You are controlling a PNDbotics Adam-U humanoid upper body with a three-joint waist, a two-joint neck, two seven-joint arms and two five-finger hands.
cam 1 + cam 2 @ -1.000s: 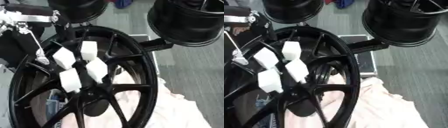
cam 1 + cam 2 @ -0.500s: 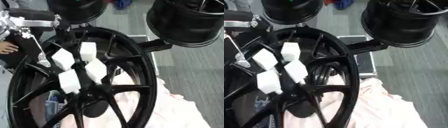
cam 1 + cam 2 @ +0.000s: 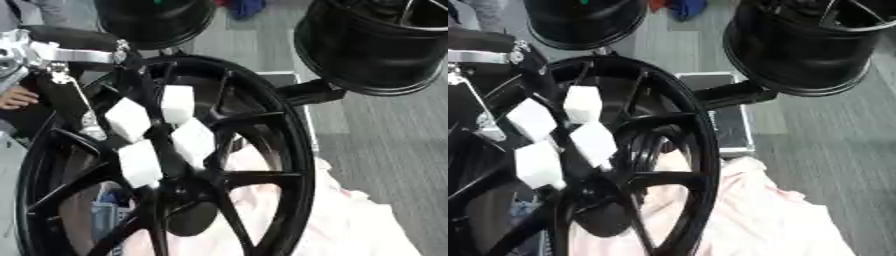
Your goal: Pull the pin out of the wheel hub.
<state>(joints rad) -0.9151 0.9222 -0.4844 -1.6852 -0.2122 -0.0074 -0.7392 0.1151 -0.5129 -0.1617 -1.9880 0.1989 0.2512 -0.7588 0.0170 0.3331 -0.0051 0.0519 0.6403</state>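
Note:
A large black wheel hub [image 3: 293,150] with thin spokes fills the left and middle of both views, lying on a pale cloth. My left hand [image 3: 162,137] reaches in from the upper left on a black arm with a silver joint [image 3: 35,52]. It sits over the spokes near the wheel's upper-left rim. Several white blocks [image 3: 129,119] on the wheel cluster around a dark bar running toward the centre. I cannot make out the pin among the black parts, nor whether the hand holds anything. My right hand shows in neither view.
Two more black rims stand at the back, one at top centre [image 3: 157,20] and one at top right [image 3: 807,45]. A pinkish-white cloth [image 3: 772,220] spreads to the lower right. A flat dark case [image 3: 730,125] lies on the grey floor. A person's bare hand [image 3: 13,97] shows at the left edge.
The whole picture has drifted slightly downward. My left hand has moved a little down and to the right over the spokes.

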